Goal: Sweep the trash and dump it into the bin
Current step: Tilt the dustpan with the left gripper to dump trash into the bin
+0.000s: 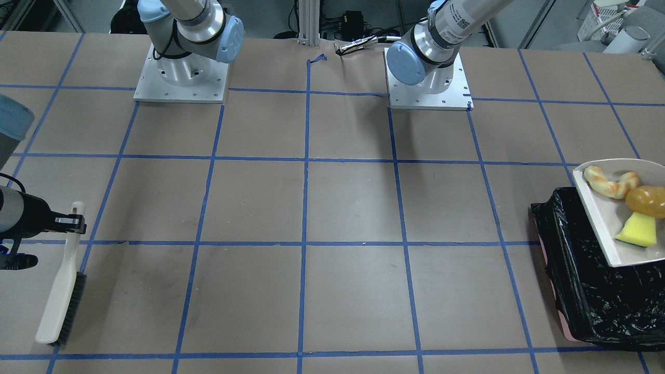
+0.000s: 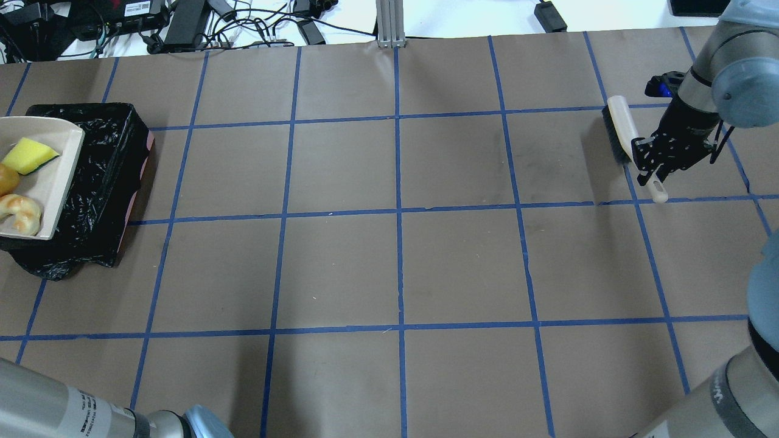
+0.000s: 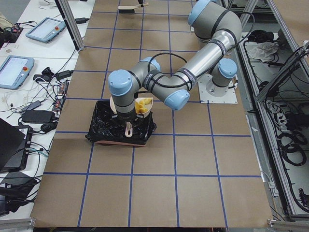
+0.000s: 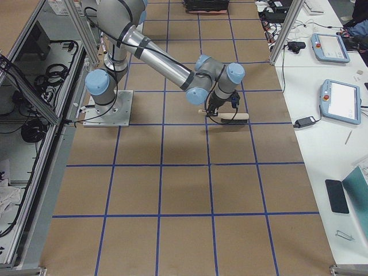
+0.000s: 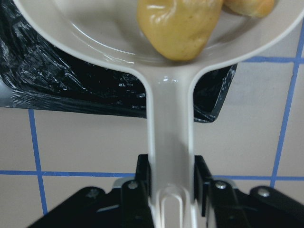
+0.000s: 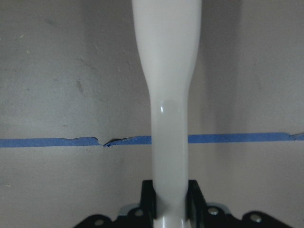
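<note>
Left end effector (image 5: 171,173) clamped on dustpan (image 1: 605,223) handle; dustpan ahead of it, above bin (image 1: 597,301); croissant (image 1: 610,183), lump (image 1: 647,201), sponge (image 1: 638,229) lie in dustpan. Tip slowly, lip toward bin middle, so nothing bounces onto worktop (image 2: 395,274). Right end effector (image 6: 171,190) grips brush (image 2: 621,131) handle, well apart; no role now.

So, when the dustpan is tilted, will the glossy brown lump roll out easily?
Probably yes: the brown lump looks rounded and glossy, so it should roll or slide on the smooth dustpan. It looks solid, so perhaps heavier than the sponge wedge beside it.
</note>
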`<state>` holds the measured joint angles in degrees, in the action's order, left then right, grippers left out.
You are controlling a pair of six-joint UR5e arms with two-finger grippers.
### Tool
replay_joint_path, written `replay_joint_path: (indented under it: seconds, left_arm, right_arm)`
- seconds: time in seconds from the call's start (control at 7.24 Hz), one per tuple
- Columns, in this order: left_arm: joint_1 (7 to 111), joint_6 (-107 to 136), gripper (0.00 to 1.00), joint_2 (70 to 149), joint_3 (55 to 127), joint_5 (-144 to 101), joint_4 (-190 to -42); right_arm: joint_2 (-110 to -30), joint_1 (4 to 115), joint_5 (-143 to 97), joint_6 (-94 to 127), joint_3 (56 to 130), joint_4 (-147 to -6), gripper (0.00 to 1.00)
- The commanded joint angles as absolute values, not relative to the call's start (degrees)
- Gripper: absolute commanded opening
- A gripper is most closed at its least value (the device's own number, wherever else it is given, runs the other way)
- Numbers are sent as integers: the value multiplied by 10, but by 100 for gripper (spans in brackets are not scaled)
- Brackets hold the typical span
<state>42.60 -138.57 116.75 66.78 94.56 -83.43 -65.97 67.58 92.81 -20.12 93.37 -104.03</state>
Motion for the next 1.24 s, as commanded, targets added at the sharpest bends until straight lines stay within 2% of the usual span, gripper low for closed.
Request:
replay_joint_path:
  seconds: [0.0, 0.55, 0.97, 1.1]
  left_arm:
    - [431, -1415, 0, 1180, 657, 987, -829]
    - [487, -1445, 0, 1177, 659, 1085, -779]
    - [490, -1446, 0, 1183, 661, 1110, -747]
    - [491, -1446, 0, 1184, 663, 1110, -746]
  right_arm:
    - [-660, 676, 925, -206, 933, -1039, 0]
    - [-659, 679, 926, -222, 937, -1030, 0]
    - [-657, 679, 925, -219, 939, -1033, 0]
    - [-652, 679, 926, -218, 939, -1034, 5]
